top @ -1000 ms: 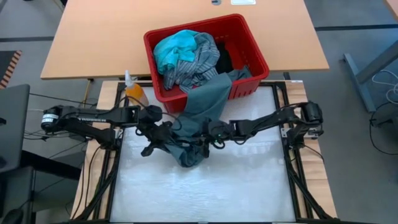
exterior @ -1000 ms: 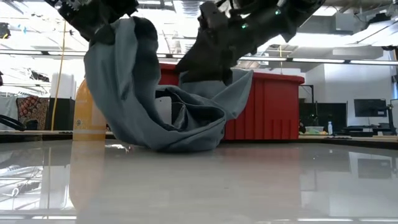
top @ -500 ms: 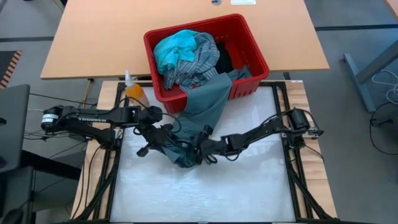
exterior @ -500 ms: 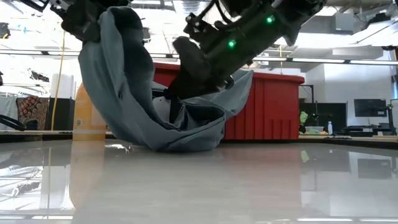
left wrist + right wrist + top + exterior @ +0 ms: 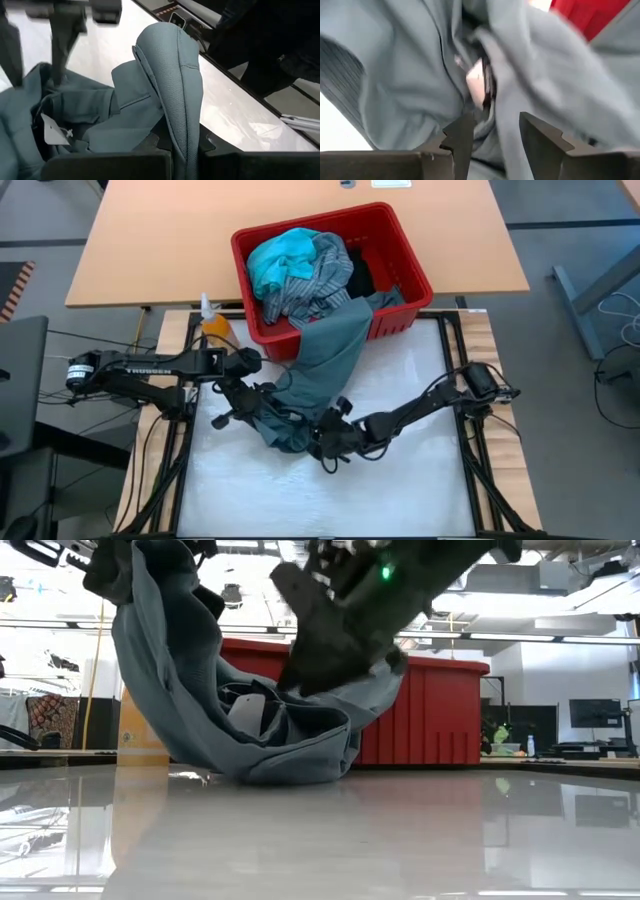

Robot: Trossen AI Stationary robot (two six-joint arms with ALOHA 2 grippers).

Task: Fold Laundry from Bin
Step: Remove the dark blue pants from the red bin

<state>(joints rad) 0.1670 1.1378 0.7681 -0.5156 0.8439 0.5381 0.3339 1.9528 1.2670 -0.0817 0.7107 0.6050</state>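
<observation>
The task is barely begun: nothing is folded. The grey-green garment point(image 5: 325, 365) trails from the bin point(image 5: 400, 255) onto the white surface point(image 5: 400, 480), one end lifted by the left gripper point(image 5: 180, 150), which is clamped on a fold. The right gripper point(image 5: 492, 132), fingers parted and empty, noses into the bunched cloth. The turquoise, striped and black pieces remain in the bin.

Red bin point(image 5: 400, 275) with slotted sides, holding a bright turquoise garment point(image 5: 280, 258), a blue-grey striped shirt point(image 5: 318, 278) and a black garment point(image 5: 362, 272). Grey-green garment point(image 5: 325, 365) bearing a white label point(image 5: 54, 134), trailing over the bin's rim onto the glossy white bench point(image 5: 400, 490). Orange bottle point(image 5: 216, 328) standing at the bench's far left corner.
</observation>
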